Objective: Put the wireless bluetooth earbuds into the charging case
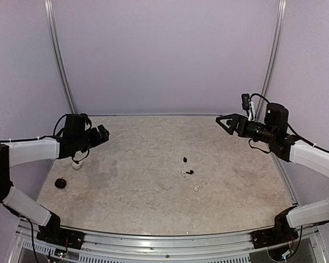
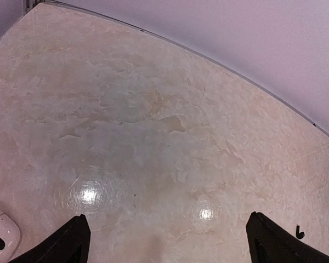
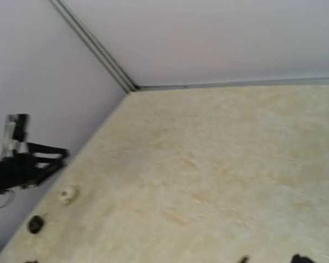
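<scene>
Far over on the left of the table (image 1: 142,148) sits a small round black case (image 1: 60,183), close to the edge. Just beyond it lies the white charging case (image 1: 77,164), almost under the left gripper (image 1: 105,133), which hangs above the surface with nothing in it. The left wrist view shows its fingers (image 2: 71,244) spread wide. Near the middle of the table, well apart from both cases, the wireless bluetooth earbuds lie loose. One black earbud (image 1: 185,159) is farthest back. A second black earbud (image 1: 190,172) lies just beside a white earbud (image 1: 182,173). The other white earbud (image 1: 197,188) is a little nearer the front. On the right, the right gripper (image 1: 223,124) hangs above the far corner, its jaws splayed wide and empty.
</scene>
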Robot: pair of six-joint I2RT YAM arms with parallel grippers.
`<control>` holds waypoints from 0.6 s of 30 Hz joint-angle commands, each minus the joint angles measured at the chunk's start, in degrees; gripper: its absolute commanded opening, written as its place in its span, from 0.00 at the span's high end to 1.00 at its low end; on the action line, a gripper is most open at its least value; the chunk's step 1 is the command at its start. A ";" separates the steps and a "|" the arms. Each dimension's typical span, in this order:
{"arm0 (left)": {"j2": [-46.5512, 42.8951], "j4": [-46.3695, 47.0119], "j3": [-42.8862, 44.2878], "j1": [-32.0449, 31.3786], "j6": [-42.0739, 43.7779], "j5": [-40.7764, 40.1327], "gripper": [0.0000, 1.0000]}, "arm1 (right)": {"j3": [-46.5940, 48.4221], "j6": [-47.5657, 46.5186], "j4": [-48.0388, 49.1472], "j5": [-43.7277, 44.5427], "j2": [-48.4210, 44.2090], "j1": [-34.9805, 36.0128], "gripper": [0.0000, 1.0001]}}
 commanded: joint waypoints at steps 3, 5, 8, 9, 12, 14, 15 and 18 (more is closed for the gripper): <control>-4.26 -12.00 -0.33 3.80 1.47 -7.63 0.01 | -1.26 -6.25 -5.86 5.85 2.93 -0.18 0.01; -6.48 -13.48 -2.11 4.83 2.30 -9.65 0.01 | -0.95 -9.71 -7.86 5.10 3.61 0.11 0.01; -8.69 -16.13 -3.39 6.75 2.56 -12.39 0.01 | -0.05 -12.88 -10.28 2.11 4.75 0.11 0.00; -8.86 -16.63 -3.58 7.36 2.41 -13.28 0.01 | -0.25 -13.37 -10.21 0.88 4.84 0.14 0.00; -8.33 -15.52 -4.34 9.56 2.21 -12.78 0.01 | -1.65 -13.52 -7.43 -3.46 4.66 0.16 0.00; -7.44 -14.80 -4.79 10.29 2.16 -13.21 0.01 | -2.05 -13.22 -5.89 -6.01 5.17 0.12 0.01; -7.04 -14.51 -5.12 10.36 2.10 -13.70 0.01 | -1.85 -13.15 -5.69 -6.82 5.56 0.11 0.00; -5.46 -12.97 -6.55 10.50 1.81 -15.69 0.01 | -0.91 -13.85 -5.99 -9.84 6.69 0.12 0.01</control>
